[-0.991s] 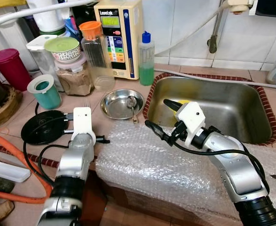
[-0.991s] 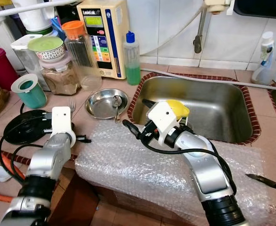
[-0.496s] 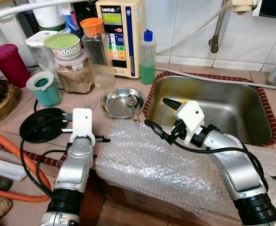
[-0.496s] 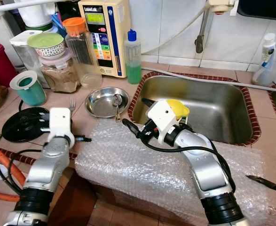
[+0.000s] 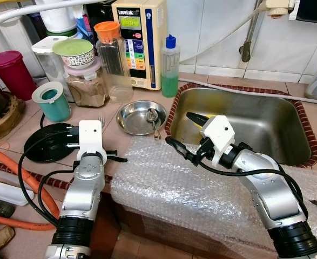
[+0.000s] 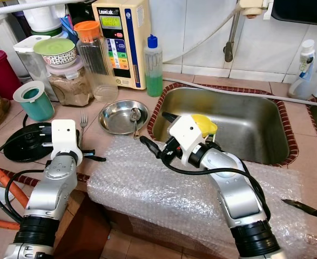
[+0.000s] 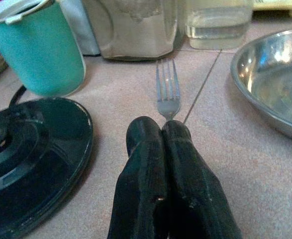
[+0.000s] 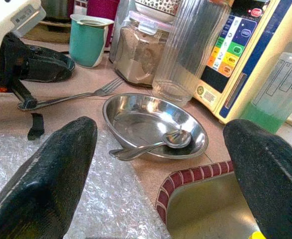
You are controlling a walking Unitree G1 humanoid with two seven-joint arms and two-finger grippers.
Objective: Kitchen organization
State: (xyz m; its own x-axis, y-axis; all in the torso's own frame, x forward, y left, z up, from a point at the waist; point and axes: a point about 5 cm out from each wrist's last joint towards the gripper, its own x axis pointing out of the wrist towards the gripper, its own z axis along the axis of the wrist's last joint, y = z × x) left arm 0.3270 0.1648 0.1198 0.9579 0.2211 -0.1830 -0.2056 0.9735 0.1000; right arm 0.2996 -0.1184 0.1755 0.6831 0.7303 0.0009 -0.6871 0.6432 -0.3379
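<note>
Left gripper (image 7: pixel 163 130), fingers pressed together above the handle of a silver metal fork (image 7: pixel 167 88) lying flat on the pink tiled counter (image 7: pixel 136 89) between a round black kettle base (image 7: pixel 31 149) and a shallow steel dish (image 8: pixel 153 124). Right gripper (image 8: pixel 160 164), fingers spread wide and holding nothing, hovers over the bubble-wrap sheet (image 5: pixel 190 183) at the counter's front edge, beside the steel sink (image 5: pixel 266 124).

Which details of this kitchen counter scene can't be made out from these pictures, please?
- Silver fork: in the left wrist view its handle is hidden beneath the left tool.
- Yellow object in the steel sink: mostly hidden behind the right arm's white housing in the left eye view.
- Dark knife on the bubble wrap: cut off by the frame's edge in the left eye view.
</note>
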